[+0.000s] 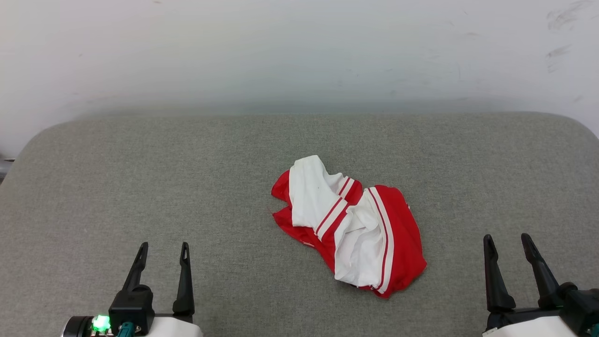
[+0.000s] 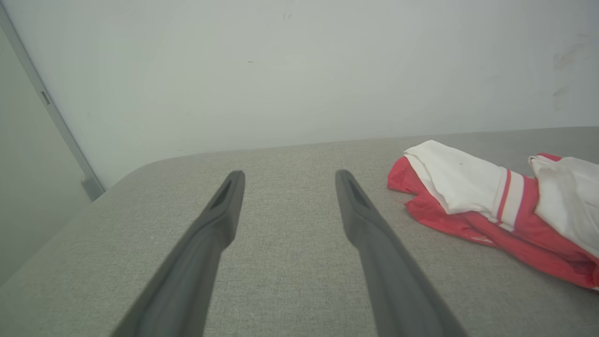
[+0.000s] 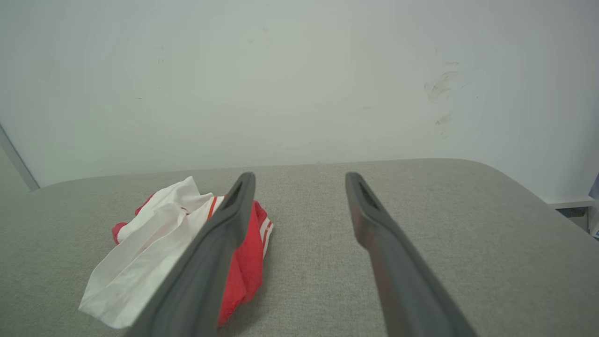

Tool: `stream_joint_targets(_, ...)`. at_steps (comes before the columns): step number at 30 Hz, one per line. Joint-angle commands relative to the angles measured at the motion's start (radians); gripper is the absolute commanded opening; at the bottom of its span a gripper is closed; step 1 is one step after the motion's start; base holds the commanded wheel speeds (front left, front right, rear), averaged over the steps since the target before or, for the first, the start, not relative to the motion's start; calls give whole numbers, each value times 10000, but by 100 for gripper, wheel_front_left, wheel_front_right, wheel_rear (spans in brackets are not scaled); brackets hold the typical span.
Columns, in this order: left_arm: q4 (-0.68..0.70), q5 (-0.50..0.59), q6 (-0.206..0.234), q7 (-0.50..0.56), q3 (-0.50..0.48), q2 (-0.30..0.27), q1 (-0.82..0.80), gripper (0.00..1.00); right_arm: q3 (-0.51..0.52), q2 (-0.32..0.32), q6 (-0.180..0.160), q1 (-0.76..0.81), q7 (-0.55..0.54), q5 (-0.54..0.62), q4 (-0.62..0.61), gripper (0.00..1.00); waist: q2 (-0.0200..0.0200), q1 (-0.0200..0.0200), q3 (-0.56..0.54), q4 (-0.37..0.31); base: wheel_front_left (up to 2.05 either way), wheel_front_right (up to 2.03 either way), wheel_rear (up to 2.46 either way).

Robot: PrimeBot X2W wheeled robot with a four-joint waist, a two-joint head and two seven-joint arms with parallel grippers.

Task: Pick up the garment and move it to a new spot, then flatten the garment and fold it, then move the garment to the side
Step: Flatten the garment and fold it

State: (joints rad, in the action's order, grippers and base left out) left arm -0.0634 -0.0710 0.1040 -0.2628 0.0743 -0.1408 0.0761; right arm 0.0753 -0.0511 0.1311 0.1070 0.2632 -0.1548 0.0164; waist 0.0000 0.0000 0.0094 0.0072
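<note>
The garment (image 1: pixel 355 224), a red jersey with white sleeves and red-and-white striped trim, lies crumpled in a heap at the middle of the grey padded table (image 1: pixel 187 164). My left gripper (image 1: pixel 164 255) stands open at the lower left, well apart from the heap, nothing between its fingers. My right gripper (image 1: pixel 507 245) stands open at the lower right, also apart from it. In the left wrist view the garment (image 2: pixel 491 201) lies to the right of the open fingers (image 2: pixel 220 220). In the right wrist view the garment (image 3: pixel 154 248) lies left of and behind the left finger (image 3: pixel 220 243).
A pale wall (image 1: pixel 299 51) rises right behind the table's far edge. The table has rounded far corners (image 1: pixel 51 133). Bare grey fabric spreads on both sides of the heap and in front of it.
</note>
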Motion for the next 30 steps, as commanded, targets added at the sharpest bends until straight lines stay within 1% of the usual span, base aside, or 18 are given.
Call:
stream_joint_targets(1,-26,89,-70,-29,-63,67,76,100,-6,16,-7,83,24,-59,2,100,0,0,2,3,0,0,0)
stream_joint_targets(15,-170,346,-428,-30,-330,228,-131,100,12,16,-7,27,24,-28,-4,100,0,0,20,54,0,0,0)
stream_joint_targets(21,-167,384,-952,-30,-315,-41,-1078,100,-61,17,-7,-173,24,25,-36,100,0,0,188,22,0,0,0)
stream_joint_targets(27,-290,496,-1704,-28,-128,-636,-3093,100,-186,15,-7,-576,24,204,-204,100,0,0,728,-150,0,0,0)
stream_joint_targets(30,-754,274,-2058,-28,106,-948,-4278,100,-246,15,-7,-830,24,325,-319,100,0,0,1073,-310,0,0,0)
